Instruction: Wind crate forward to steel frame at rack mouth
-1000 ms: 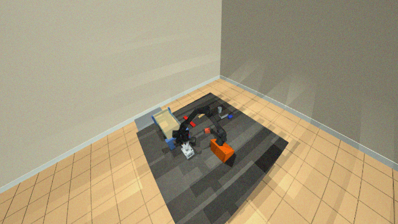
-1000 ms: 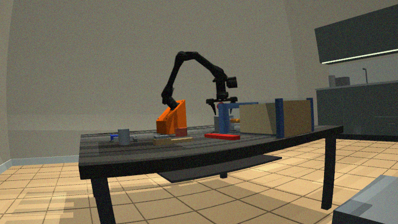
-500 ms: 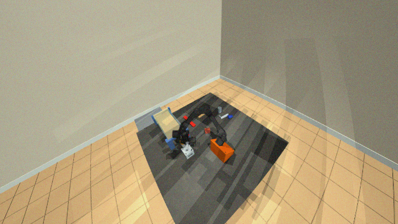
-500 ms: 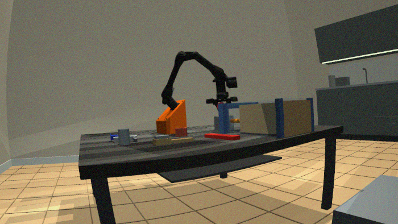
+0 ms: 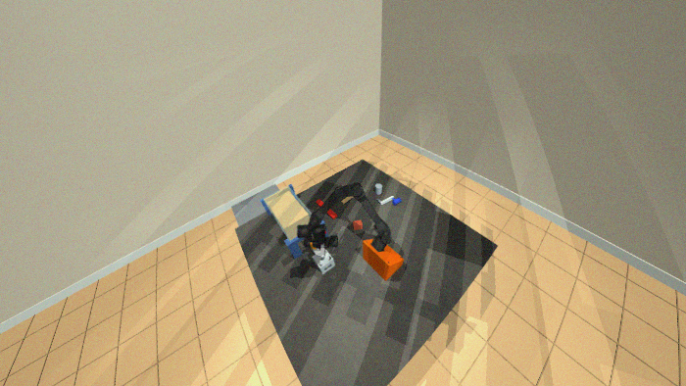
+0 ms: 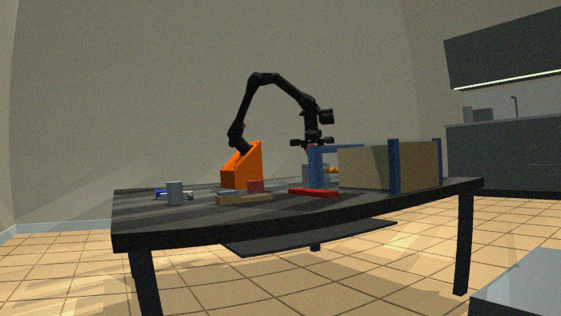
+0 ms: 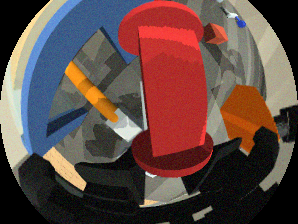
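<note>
The hand (image 7: 172, 163) is clamped on the red winch handle (image 7: 169, 90) (blue frame (image 7: 63, 50) just beside).
</note>
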{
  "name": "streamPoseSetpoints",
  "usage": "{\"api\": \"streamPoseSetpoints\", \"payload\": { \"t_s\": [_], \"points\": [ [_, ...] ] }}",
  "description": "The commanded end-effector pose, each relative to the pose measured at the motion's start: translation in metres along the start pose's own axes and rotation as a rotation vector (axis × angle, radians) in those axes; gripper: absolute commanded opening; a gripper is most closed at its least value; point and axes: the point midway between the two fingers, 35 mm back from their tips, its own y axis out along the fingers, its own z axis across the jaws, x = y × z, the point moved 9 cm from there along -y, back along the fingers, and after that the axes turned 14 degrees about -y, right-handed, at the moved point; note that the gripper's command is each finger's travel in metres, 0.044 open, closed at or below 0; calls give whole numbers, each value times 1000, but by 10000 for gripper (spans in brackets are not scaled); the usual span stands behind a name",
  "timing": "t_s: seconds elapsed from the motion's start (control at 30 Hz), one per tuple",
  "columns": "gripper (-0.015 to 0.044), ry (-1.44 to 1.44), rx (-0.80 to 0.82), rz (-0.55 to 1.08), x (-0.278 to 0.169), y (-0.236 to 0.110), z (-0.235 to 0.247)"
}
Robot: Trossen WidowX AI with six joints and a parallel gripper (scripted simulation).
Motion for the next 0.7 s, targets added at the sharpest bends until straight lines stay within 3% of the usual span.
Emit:
{"api": "streamPoseSetpoints", "payload": {
  "t_s": [0.0,0.67],
  "points": [
    [0,10,11,3,1,0,1],
    [0,-1,-32,-98,-14,-5,6]
  ]
}}
